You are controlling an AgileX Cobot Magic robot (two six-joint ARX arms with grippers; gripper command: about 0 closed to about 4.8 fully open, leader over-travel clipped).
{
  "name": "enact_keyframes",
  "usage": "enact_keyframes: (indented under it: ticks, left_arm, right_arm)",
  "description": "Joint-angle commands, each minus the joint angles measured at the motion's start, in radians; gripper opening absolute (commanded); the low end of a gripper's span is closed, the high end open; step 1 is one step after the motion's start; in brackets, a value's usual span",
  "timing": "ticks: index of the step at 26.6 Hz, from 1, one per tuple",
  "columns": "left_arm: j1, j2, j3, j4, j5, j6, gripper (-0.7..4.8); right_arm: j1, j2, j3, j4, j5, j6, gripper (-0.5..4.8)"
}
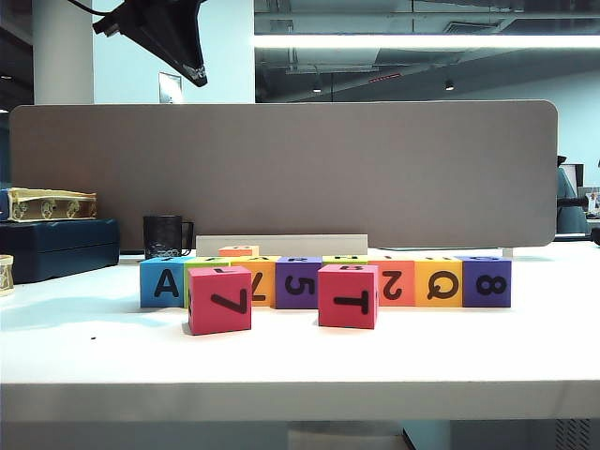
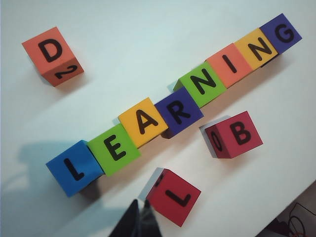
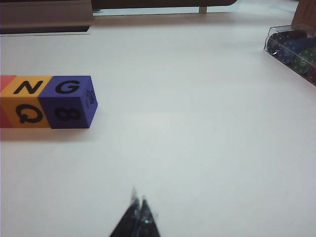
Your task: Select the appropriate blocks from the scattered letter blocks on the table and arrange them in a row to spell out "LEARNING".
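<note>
On the white bench (image 2: 163,29), eight letter blocks (image 2: 170,112) touch in a row spelling LEARNING, spares beside it; the left pincer (image 2: 138,219) above and right pincer (image 3: 138,212) beside its G end are closed, empty.

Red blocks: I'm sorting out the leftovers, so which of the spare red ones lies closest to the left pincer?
The red block with L on top, just beside the shut left pincer. The other red block, showing B, sits farther along the row.
</note>
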Motion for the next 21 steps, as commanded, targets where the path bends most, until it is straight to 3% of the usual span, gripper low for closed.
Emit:
enact_keyframes:
  ticks: [1, 15, 21]
  left_arm:
    - [-0.001, -0.005, 0.004, 0.008, 0.000, 0.003, -0.05]
    - [-0.001, -0.005, 0.004, 0.008, -0.003, 0.006, -0.05]
    - [0.000, -0.016, 0.004, 0.011, -0.004, 0.076, -0.05]
  right_arm:
    - [0.001, -0.011, -0.002, 0.010, 0.001, -0.003, -0.01]
    - [0.001, -0.011, -0.002, 0.011, 0.001, -0.003, -0.01]
    - [0.001, -0.011, -0.002, 0.011, 0.001, -0.003, -0.01]
